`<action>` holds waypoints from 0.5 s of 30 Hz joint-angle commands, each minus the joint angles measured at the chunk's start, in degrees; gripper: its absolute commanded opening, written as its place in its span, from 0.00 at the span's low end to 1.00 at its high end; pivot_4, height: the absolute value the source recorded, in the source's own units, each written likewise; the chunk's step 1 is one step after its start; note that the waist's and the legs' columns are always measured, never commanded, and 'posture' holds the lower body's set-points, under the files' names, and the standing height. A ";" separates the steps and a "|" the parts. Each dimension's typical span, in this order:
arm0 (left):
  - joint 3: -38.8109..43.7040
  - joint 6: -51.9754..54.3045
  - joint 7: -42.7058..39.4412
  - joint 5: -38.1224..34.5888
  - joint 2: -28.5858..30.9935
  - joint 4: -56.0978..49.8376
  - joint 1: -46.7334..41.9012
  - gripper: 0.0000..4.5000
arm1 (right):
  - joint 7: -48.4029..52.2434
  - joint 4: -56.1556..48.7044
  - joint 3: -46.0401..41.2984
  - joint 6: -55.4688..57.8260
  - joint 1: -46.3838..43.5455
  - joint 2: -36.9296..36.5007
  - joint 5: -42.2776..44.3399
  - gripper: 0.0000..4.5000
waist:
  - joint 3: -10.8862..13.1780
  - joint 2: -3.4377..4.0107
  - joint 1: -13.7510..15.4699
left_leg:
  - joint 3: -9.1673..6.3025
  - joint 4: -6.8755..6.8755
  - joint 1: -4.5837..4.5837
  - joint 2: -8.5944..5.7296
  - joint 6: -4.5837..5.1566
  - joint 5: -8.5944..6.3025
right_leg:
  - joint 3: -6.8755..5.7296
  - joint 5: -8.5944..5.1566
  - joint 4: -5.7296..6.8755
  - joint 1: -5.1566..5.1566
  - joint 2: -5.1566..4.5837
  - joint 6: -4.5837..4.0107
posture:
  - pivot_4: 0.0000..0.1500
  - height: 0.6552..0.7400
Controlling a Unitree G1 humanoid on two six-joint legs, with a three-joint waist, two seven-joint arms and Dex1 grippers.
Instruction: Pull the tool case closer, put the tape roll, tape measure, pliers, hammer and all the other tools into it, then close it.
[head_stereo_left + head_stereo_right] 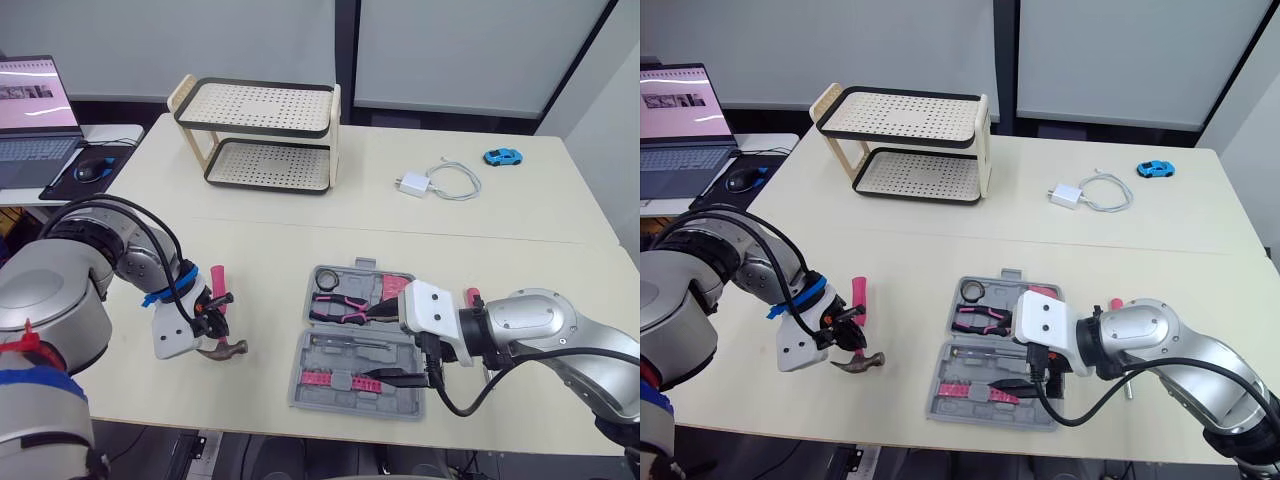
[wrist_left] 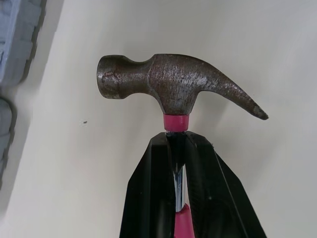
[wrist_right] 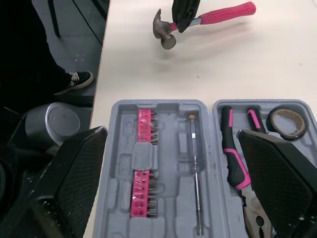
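Note:
The grey tool case (image 1: 297,380) lies open near the table's front edge. It holds pink-handled pliers (image 1: 338,309), a tape roll (image 1: 326,280), a screwdriver (image 3: 194,163) and a strip of pink bits (image 3: 142,168). My right gripper (image 1: 390,345) hovers open over the case, one finger on each side of its near half. To the left of the case, my left gripper (image 1: 206,320) is shut on the hammer (image 2: 173,84). It grips the hammer just below the rusty head, and the pink handle (image 1: 217,283) points away. The head hangs just above the table.
A two-tier perforated rack (image 1: 265,135) stands at the back. A white charger with its cable (image 1: 432,183) and a blue toy car (image 1: 502,156) lie at the back right. On a side desk to the left are a laptop (image 1: 35,110) and a mouse (image 1: 88,170).

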 commanded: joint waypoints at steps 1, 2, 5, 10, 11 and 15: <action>4.60 -0.52 -7.86 -5.48 2.00 1.55 1.14 0.01 | -0.13 -0.78 -0.74 0.15 -1.07 1.05 1.13 1.00 | 0.00 -0.01 -0.05 | 0.00 0.00 0.00 0.00 0.00 0.00 | 0.00 0.00 0.01 0.00 0.00 0.00 | 1.00 0.94; 5.98 0.29 -10.12 -7.08 2.42 1.17 1.79 0.01 | -0.05 -0.68 -0.91 0.37 -1.18 1.22 1.23 1.00 | 0.00 0.00 -0.07 | 0.00 0.00 0.00 0.00 0.00 0.00 | 0.00 0.00 0.01 0.00 0.00 0.00 | 1.00 0.94; 10.39 3.55 -17.05 -14.95 3.68 0.60 4.58 0.01 | -0.01 -0.15 -1.36 0.93 -1.78 1.73 1.56 1.00 | 0.00 0.00 -0.12 | -0.01 0.00 0.01 0.00 0.00 0.00 | 0.00 0.00 0.05 0.00 0.00 -0.01 | 1.00 0.94; 17.68 18.39 -33.97 -37.12 10.27 -14.21 14.87 0.01 | 0.18 0.26 -1.71 1.31 -2.40 2.06 1.76 1.00 | 0.00 0.00 -0.65 | -0.03 0.00 0.03 0.03 0.01 0.00 | 0.01 0.00 0.12 -0.01 0.01 -0.01 | 1.00 0.94; 19.66 23.38 -37.31 -41.51 11.89 -18.82 17.31 0.01 | 0.21 0.33 -1.70 1.36 -2.48 2.05 1.72 1.00 | 0.00 0.00 -0.85 | -0.03 0.00 0.03 0.03 0.01 0.00 | 0.01 0.00 0.16 -0.01 0.01 -0.02 | 1.00 0.94; 28.75 40.29 -44.87 -52.44 17.23 -35.06 26.41 0.01 | 0.12 0.63 -1.45 1.44 -2.84 2.11 1.51 1.00 | 0.00 0.00 -1.05 | -0.08 0.09 0.05 0.05 0.01 0.01 | -0.02 -0.02 0.36 -0.02 0.02 -0.03 | 1.00 0.94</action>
